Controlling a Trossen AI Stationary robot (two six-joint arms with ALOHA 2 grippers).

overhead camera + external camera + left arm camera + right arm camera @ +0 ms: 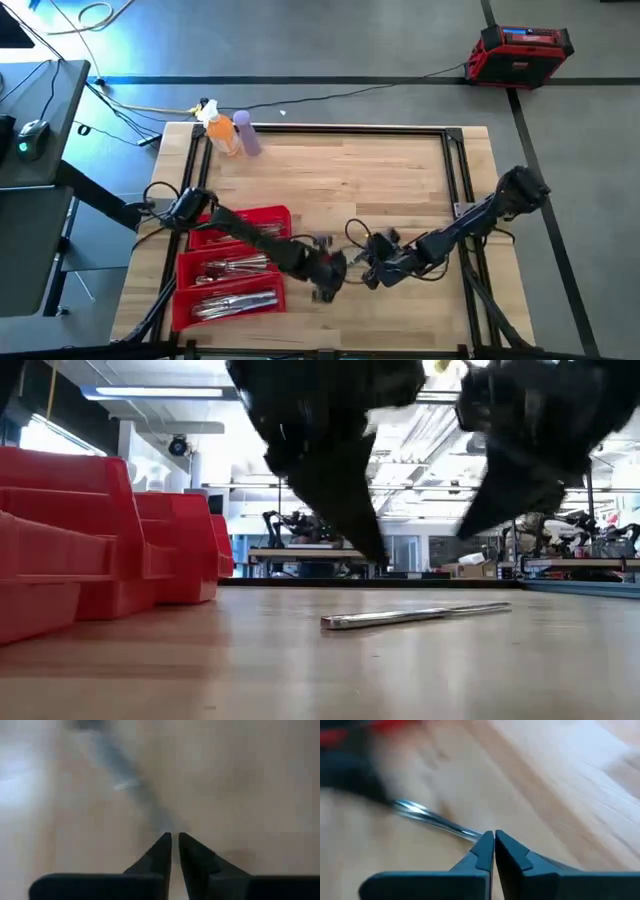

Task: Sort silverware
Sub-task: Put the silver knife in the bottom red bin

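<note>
Steel utensil (415,616), perhaps a knife, lies beside red tray (100,550).

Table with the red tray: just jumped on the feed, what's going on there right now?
Both arms are down over one loose piece of silverware lying flat on the wooden table, right of the red tray. The left gripper and right gripper each hover above the utensil with fingers nearly together; neither grips it. The tray already holds more silverware. Two bottles stand at the far edge.
</note>
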